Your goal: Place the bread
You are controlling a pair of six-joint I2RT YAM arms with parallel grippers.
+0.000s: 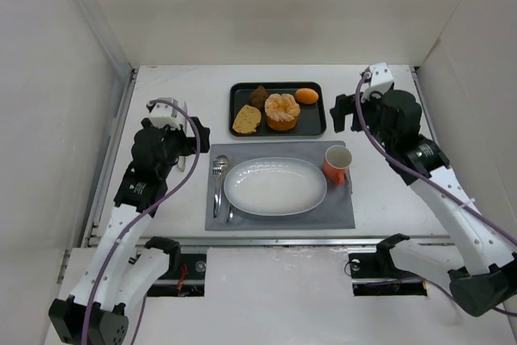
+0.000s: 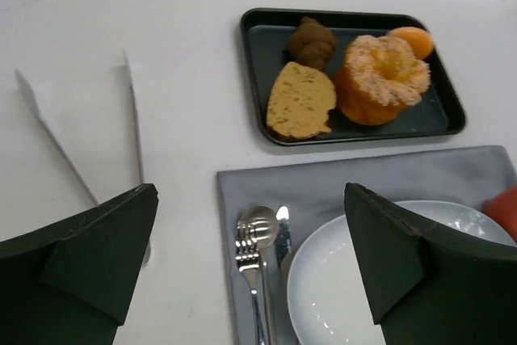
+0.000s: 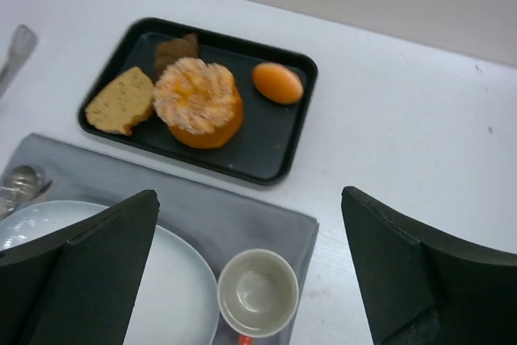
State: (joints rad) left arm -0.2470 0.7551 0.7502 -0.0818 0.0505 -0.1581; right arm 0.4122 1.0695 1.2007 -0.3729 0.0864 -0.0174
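Note:
The bread (image 1: 246, 120) is a flat golden-tan slice lying at the left end of a black tray (image 1: 317, 119) at the back of the table. It also shows in the left wrist view (image 2: 300, 101) and the right wrist view (image 3: 121, 103). My left gripper (image 1: 196, 140) is open and empty, above the table left of the placemat, well short of the bread. In its own view the left gripper (image 2: 250, 264) hangs over the cutlery. My right gripper (image 1: 341, 112) is open and empty, right of the tray; in its own view the right gripper (image 3: 250, 268) hangs over the cup.
On the tray are a round segmented orange food (image 1: 282, 111), a dark brown chunk (image 1: 258, 95) and a small orange ball (image 1: 306, 95). A grey placemat (image 1: 339, 212) holds a white oval plate (image 1: 275, 186), an orange cup (image 1: 338, 163) and cutlery (image 1: 220, 183). White walls enclose the table.

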